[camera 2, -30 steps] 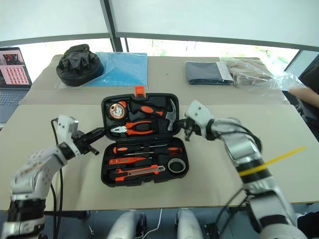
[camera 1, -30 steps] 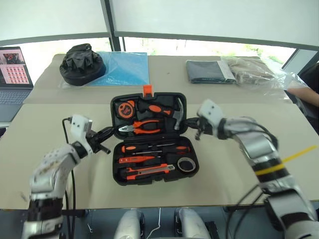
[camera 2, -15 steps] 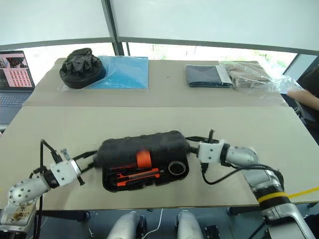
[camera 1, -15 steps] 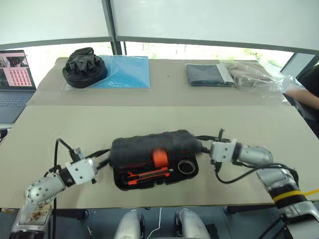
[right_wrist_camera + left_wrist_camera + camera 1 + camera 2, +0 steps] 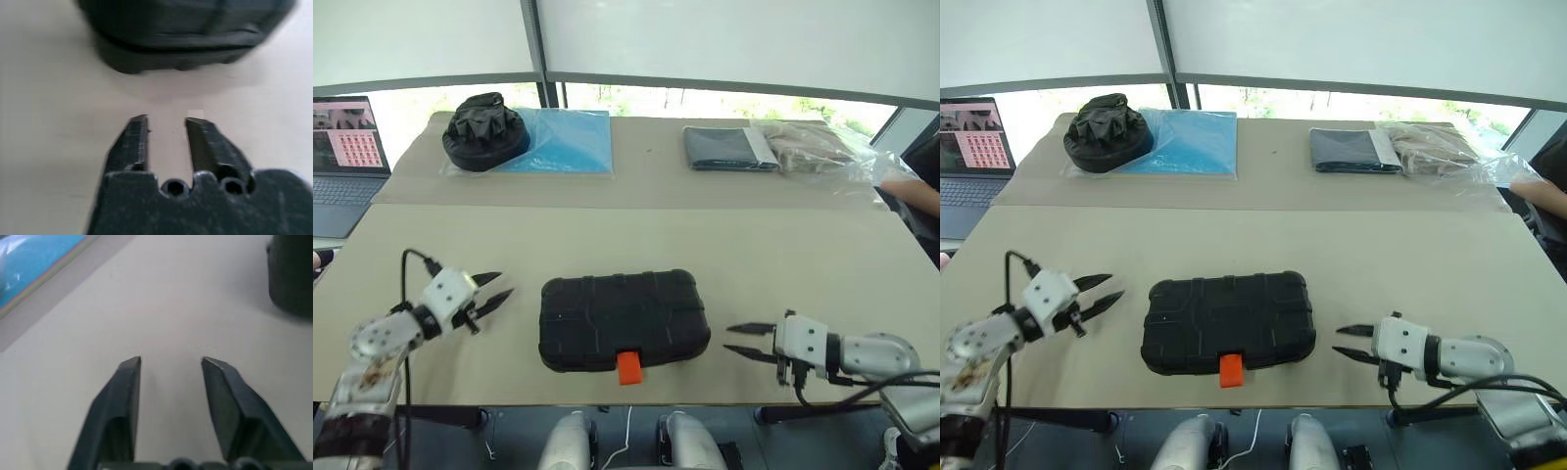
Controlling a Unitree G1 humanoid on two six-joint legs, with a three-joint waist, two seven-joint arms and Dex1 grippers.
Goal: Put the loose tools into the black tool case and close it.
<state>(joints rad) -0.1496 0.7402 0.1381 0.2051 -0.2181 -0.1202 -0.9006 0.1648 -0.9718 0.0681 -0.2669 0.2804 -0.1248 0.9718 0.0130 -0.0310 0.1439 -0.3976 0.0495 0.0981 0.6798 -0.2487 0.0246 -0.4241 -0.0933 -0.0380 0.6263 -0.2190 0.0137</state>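
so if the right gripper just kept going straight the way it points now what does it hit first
Most likely the black tool case. The right gripper lies low over the table, empty, fingers slightly apart and aimed at the closed case's near side wall, with bare tabletop between. Height is hard to judge, so the tips might scrape the table first.

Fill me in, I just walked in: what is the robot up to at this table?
It is packing a tool kit. The black tool case lies shut on the table, orange latch facing the robot. The left gripper and right gripper hang open and empty, one on each side of the case, touching nothing.
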